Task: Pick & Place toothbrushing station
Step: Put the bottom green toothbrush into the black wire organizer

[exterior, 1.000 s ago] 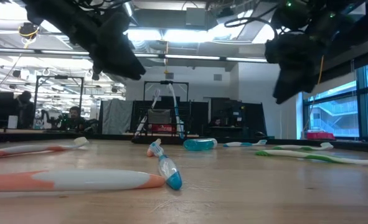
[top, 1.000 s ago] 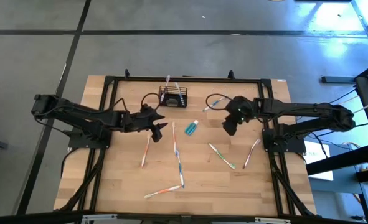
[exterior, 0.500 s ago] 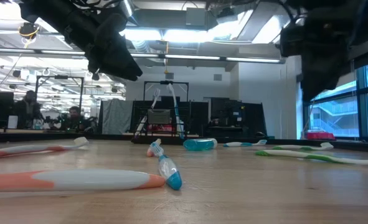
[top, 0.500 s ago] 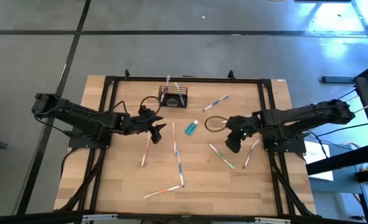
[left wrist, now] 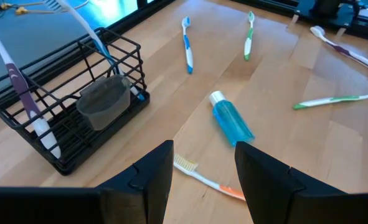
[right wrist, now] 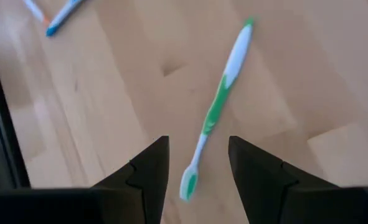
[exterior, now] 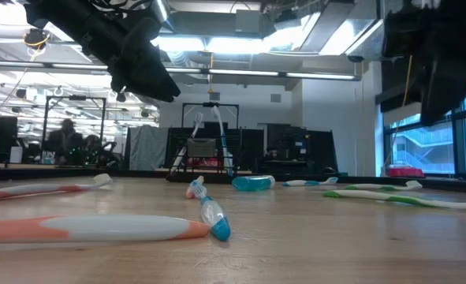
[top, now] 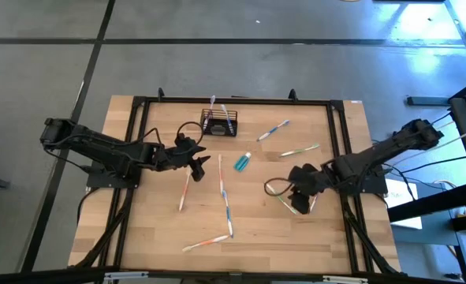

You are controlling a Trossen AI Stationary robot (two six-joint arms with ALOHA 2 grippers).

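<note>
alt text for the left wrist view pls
The left gripper, fingers open and empty, hovers over a wooden table facing a black wire basket holding two toothbrushes and a grey cup, with a blue tube and loose toothbrushes scattered beyond.

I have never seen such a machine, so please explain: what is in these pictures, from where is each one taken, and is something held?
Two dark robot arms work at a wooden table. One picture looks straight down, one looks level across the tabletop, and two come from cameras on the wrists. Toothbrushes and a small blue tube lie scattered. At the far edge stands a black wire basket holding two toothbrushes and a grey cup. The left hand hovers near it, open and empty. The right hand, also open, is above a green toothbrush. Nothing is held.
</note>
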